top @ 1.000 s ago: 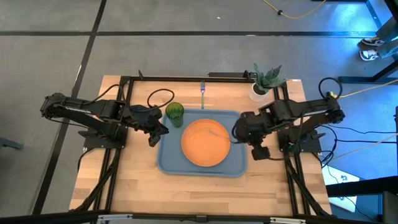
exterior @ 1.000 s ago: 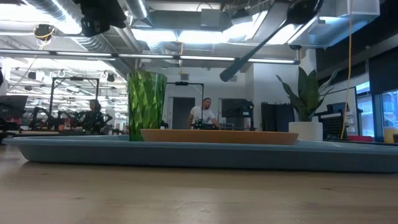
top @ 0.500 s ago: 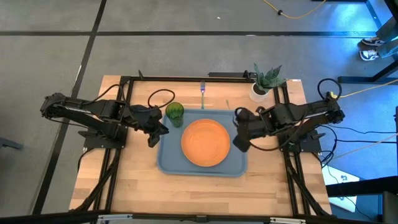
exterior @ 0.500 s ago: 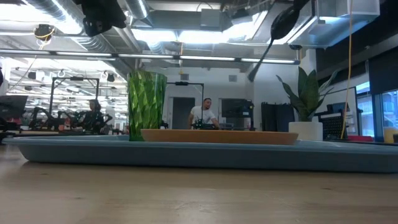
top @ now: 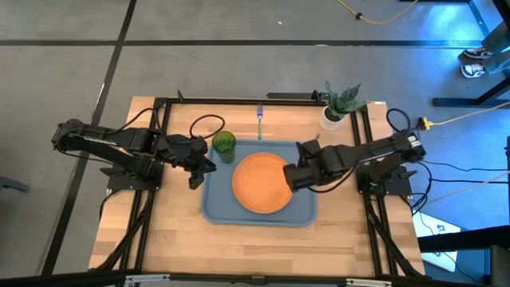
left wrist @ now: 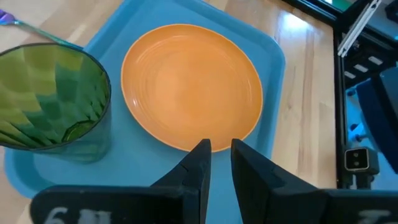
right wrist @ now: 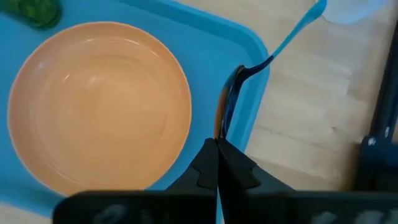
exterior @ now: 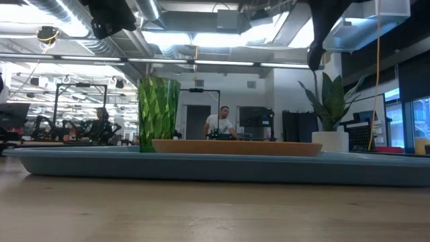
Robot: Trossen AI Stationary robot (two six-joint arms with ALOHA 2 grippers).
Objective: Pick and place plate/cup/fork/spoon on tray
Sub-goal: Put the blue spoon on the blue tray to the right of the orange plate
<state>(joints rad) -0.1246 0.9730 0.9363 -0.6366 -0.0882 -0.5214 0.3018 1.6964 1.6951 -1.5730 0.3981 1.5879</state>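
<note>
Tray (top: 215, 209): holds orange plate (top: 261, 182) and green cup (top: 223, 144). Right gripper (top: 290, 176): clenched on the spoon (right wrist: 249, 67) above the plate's right edge. Left gripper (top: 201, 167): slightly parted, empty, beside the cup. Fork (top: 260, 119): on the table behind the tray.

A light wooden desk (top: 179, 231) stood on a grey floor (top: 239, 48) crossed by dark lines, and a white pot with a green plant (top: 339, 106) sat at its far right corner. A yellow cable (top: 382, 17) lay on the floor beyond the desk, with a black cable (top: 203, 121) looped on the desk's far left part. Across the room behind, two people (exterior: 218, 122) sat under bright ceiling lights (exterior: 222, 40).
</note>
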